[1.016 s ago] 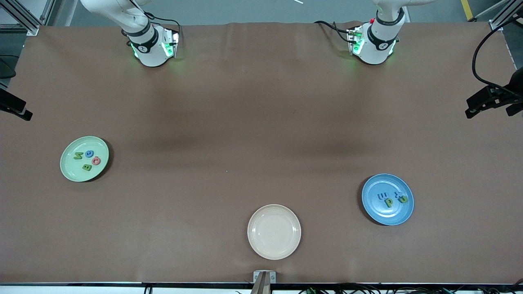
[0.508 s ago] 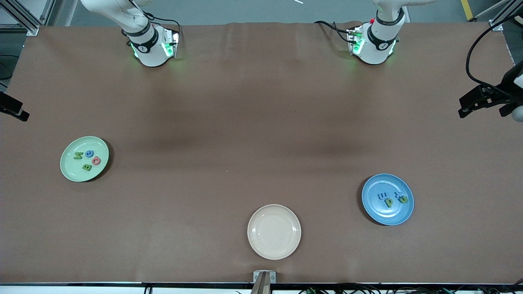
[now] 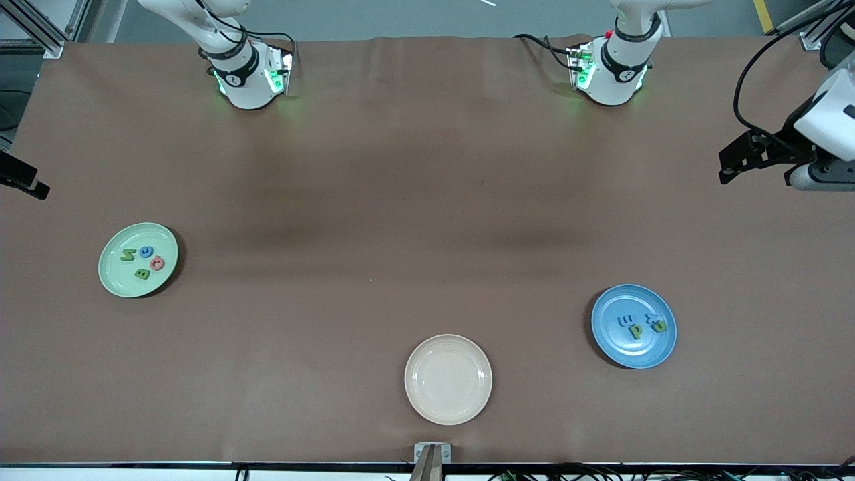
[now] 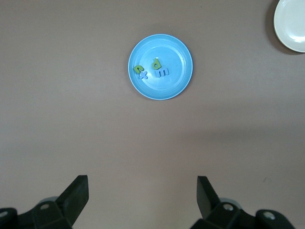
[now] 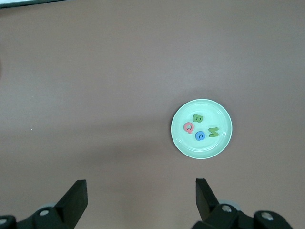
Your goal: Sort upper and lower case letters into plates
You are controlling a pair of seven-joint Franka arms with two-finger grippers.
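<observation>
Left gripper [image 4: 140, 195] high over bare table, jaws released; right gripper [image 5: 138, 198] likewise, jaws released.

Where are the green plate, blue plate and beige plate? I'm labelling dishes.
green plate [image 3: 113, 277]: front view, bare floor beside its letters.
blue plate [image 3: 618, 347]: front view, bare floor below its letters.
beige plate [image 3: 448, 379]: front view, middle of its floor.

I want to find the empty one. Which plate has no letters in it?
The cream plate, nearest the front camera. The green plate and the blue plate each hold four letters.
</observation>
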